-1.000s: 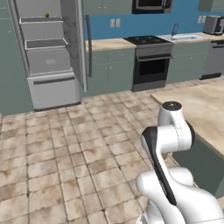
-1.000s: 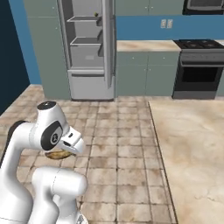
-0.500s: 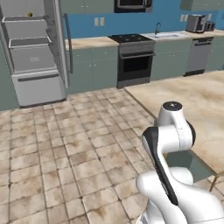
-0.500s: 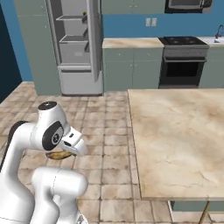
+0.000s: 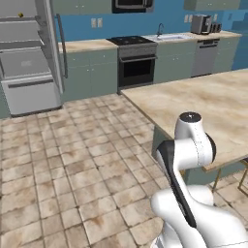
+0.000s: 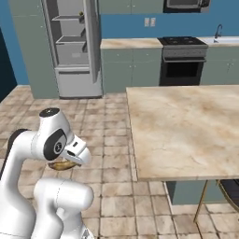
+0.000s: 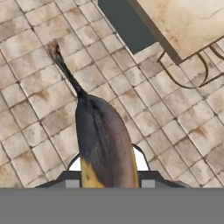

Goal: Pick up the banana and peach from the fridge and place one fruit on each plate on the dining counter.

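Observation:
My gripper [image 7: 107, 182] is shut on the banana [image 7: 105, 140], whose dark brownish skin and long stem point away from the hand over the tiled floor. In the right base view the banana [image 6: 63, 164] shows as a yellow-brown patch under the folded white hand. The fridge [image 6: 72, 46] stands open against the far wall, also at the upper left in the left base view [image 5: 29, 63]. The dining counter [image 6: 186, 126] with its beige marble top lies ahead to the right, and its corner [image 7: 188, 22] is in the hand view. The peach and the plates are out of view.
A small olive-yellow ball [image 5: 19, 14] sits on an upper fridge shelf. The wall counter with a black oven [image 5: 135, 65] and sink runs along the back. Gold stool legs [image 7: 188, 70] stand by the dining counter's corner. Tiled floor [image 5: 72, 160] lies between me and the fridge.
The whole scene has shifted left as the base moved: the fridge has slid toward the left and the dining counter has come further into view. The arm keeps its folded pose with the banana.

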Available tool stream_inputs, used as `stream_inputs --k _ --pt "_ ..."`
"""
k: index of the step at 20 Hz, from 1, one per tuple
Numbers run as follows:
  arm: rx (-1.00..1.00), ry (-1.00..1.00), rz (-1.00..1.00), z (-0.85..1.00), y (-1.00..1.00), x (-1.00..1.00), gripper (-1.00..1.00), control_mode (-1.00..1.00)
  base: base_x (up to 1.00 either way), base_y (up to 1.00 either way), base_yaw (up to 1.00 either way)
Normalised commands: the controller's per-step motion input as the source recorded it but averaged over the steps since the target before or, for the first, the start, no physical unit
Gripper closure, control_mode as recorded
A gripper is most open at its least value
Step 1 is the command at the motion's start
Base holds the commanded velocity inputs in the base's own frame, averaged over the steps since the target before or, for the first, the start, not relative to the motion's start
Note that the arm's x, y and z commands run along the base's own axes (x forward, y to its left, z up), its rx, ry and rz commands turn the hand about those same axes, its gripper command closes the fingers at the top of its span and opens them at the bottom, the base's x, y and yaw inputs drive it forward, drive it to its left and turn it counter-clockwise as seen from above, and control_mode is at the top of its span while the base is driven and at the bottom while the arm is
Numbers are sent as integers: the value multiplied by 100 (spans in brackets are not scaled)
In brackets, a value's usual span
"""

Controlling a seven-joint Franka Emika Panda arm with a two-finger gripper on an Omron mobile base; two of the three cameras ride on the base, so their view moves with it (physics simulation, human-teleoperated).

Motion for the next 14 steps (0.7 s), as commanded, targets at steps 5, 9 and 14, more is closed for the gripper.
stream_inputs --k 5,9,14 --pt "0 0 0 0 0 0 100 100 0 -65 -4" --pt "0 0 0 0 0 0 100 100 0 -69 -3" --pt "0 0 0 0 0 0 100 100 -4 -58 0"
